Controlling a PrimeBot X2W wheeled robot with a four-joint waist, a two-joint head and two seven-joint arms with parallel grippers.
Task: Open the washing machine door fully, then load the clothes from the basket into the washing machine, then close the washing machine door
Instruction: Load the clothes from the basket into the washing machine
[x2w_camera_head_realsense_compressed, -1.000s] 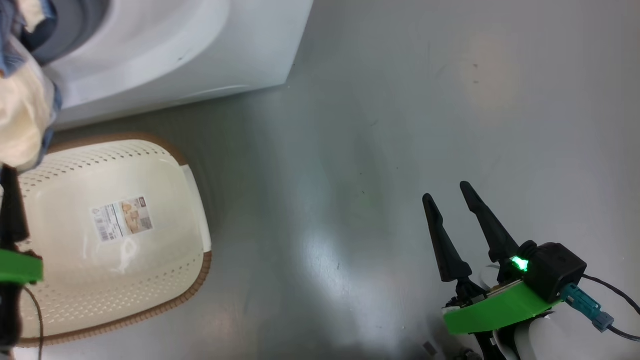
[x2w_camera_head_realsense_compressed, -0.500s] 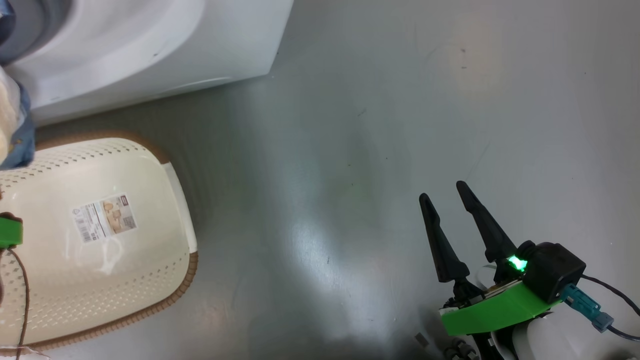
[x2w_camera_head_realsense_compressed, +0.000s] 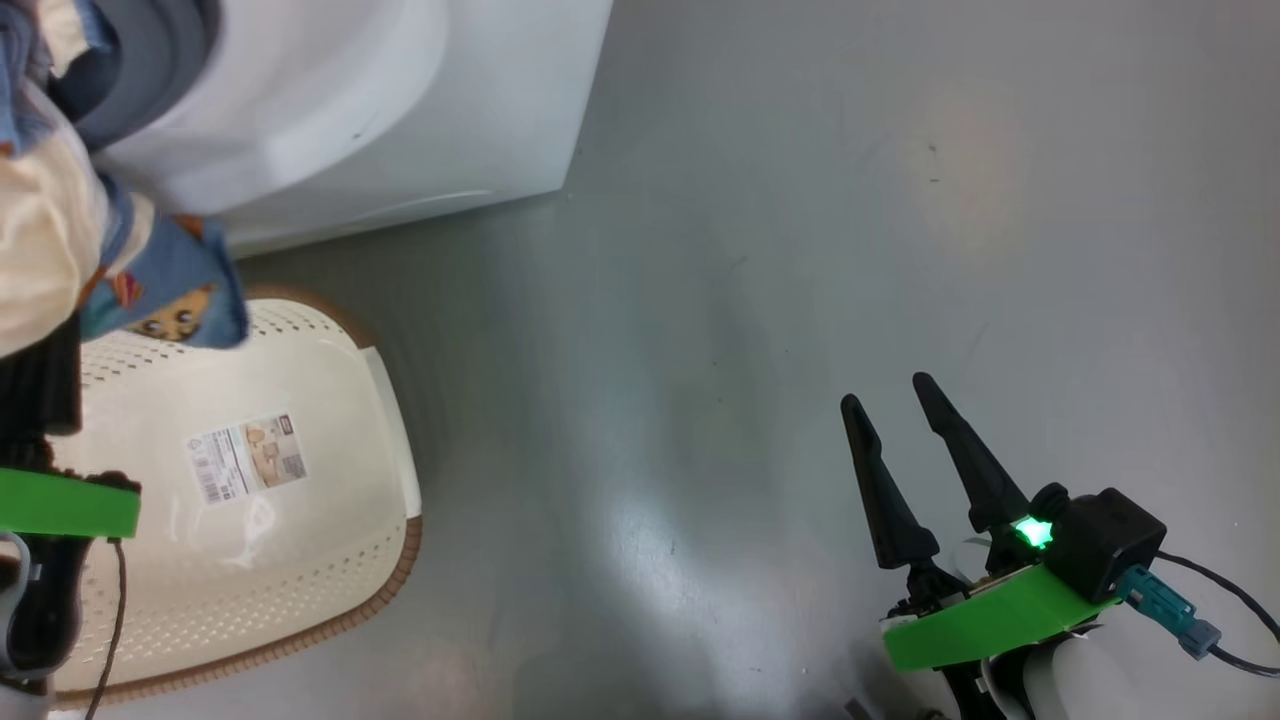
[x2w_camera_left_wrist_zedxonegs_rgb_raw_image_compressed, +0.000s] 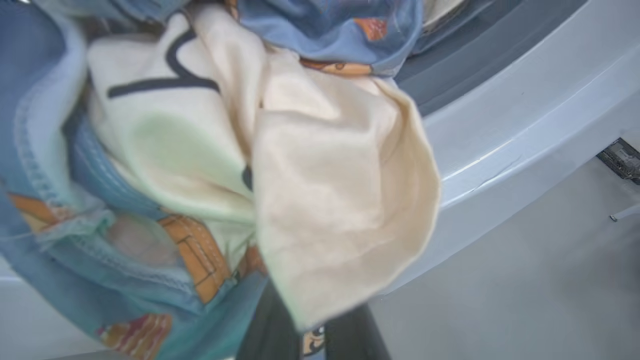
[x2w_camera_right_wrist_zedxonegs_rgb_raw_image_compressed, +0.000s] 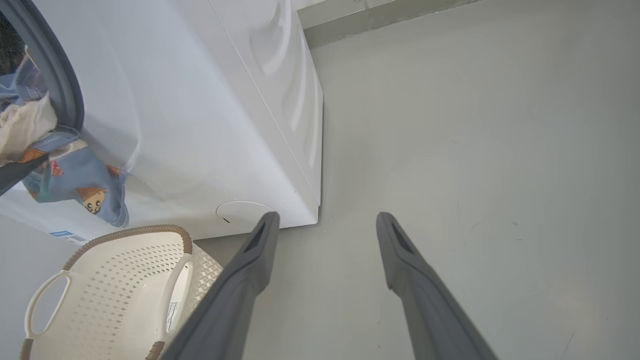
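Your left gripper (x2w_camera_left_wrist_zedxonegs_rgb_raw_image_compressed: 311, 327) is clamped on the clothes (x2w_camera_left_wrist_zedxonegs_rgb_raw_image_compressed: 325, 190), bunched at the washing machine's (x2w_camera_head_realsense_compressed: 400, 120) grey mouth. Right gripper (x2w_camera_head_realsense_compressed: 886, 392): fingers apart, well clear of the machine, over glossy grey floor (x2w_camera_head_realsense_compressed: 760, 250). The basket (x2w_camera_head_realsense_compressed: 300, 560) sits just before the machine. Since a second ago, a printed blue flap hangs lower and the head camera has shifted.

head view: from high up, facing steeply down on floor (x2w_camera_head_realsense_compressed: 800, 250); washing machine (x2w_camera_head_realsense_compressed: 400, 100) top left, basket (x2w_camera_head_realsense_compressed: 335, 600) lower left, mid range.
left wrist view: very near, lens almost against clothes (x2w_camera_left_wrist_zedxonegs_rgb_raw_image_compressed: 325, 200) at machine mouth.
right wrist view: farther back, facing machine's front corner.
all 3 share machine, clothes; head and right wrist share basket.
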